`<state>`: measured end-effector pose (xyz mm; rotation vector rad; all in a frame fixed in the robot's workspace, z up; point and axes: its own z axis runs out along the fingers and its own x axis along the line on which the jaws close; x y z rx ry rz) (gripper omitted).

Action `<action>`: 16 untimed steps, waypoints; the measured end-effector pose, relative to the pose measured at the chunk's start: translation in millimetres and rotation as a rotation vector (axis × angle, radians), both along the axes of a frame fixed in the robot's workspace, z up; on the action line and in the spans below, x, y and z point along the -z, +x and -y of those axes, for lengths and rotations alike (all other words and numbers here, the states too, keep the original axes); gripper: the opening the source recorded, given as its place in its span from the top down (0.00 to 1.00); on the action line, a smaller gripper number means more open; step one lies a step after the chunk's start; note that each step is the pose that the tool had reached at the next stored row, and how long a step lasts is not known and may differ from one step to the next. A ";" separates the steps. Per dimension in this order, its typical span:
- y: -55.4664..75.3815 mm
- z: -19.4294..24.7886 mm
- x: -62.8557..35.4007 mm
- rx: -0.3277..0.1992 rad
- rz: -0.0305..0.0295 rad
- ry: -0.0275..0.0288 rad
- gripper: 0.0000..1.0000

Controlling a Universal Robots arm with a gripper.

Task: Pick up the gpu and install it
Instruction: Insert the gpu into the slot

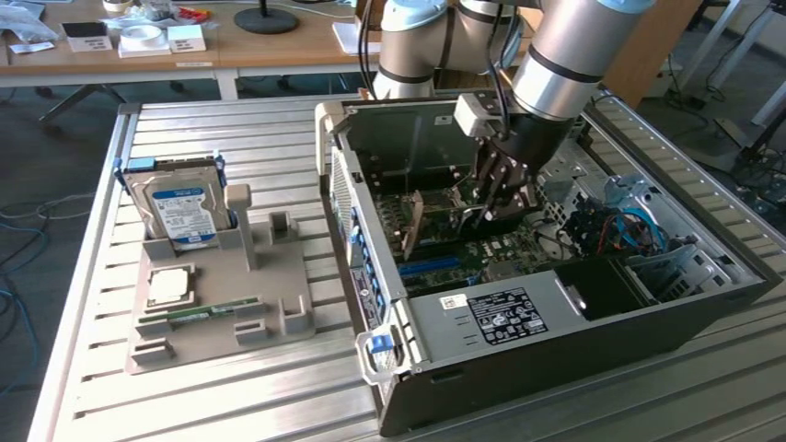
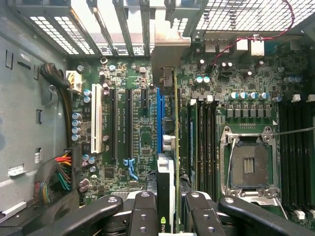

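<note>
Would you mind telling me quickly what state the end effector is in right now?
The end effector is closed, holding the gpu.

exterior: high, down onto computer case (image 1: 553, 368) | wrist: close inside | shared: motherboard (image 2: 142, 142)

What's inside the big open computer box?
A green motherboard, coloured wires, and the gripper holding the gpu. Whatever lies right under the gpu is covered.

Slatted metal table (image 1: 184, 405), cluttered wooden desk (image 1: 246, 53) behind, grey floor (image 1: 43, 170) with cables (image 1: 22, 219)
</note>
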<state>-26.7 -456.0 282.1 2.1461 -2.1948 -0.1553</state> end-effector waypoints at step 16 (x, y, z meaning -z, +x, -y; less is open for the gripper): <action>-10.6 -0.2 0.4 0.000 0.0001 0.0000 0.73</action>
